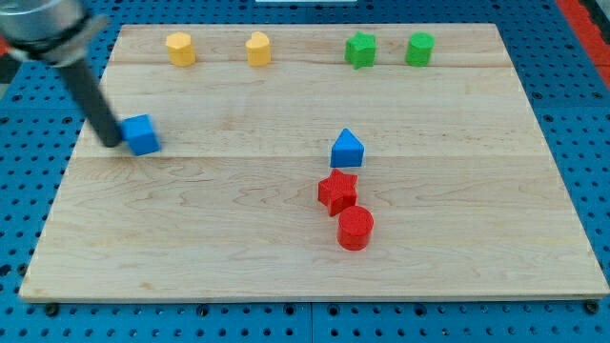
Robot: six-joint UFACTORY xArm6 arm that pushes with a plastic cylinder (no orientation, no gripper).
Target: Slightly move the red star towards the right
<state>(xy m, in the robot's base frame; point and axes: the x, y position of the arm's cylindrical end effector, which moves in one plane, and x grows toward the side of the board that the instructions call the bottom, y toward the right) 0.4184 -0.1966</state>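
The rod's lower end, my tip (111,141), rests on the wooden board (286,276) near its edge at the view's left, just beside the blue cube (142,134), which sits at 3 o'clock from it; whether the two touch cannot be told. The rod is a plain dark stick with nothing to open or close, and it holds nothing. It slants up toward the view's top left, where its blurred mount leaves the picture.

The red star (337,191) lies a little right of the board's middle, well apart from the tip, at about 4 o'clock from it. A blue block with a peaked top (347,149) stands just beside the star at its 12 o'clock. A red cylinder (355,228) sits at the star's 5 o'clock, touching it or nearly so.

Along the board's edge at the view's top stand four blocks in a row. Two are yellow: the left yellow block (180,48) and the right yellow block (258,48), whose exact shapes are hard to make out. At 3 o'clock from them are a green star (360,49) and a green cylinder, near each other.

The board lies on a blue perforated table (29,191).
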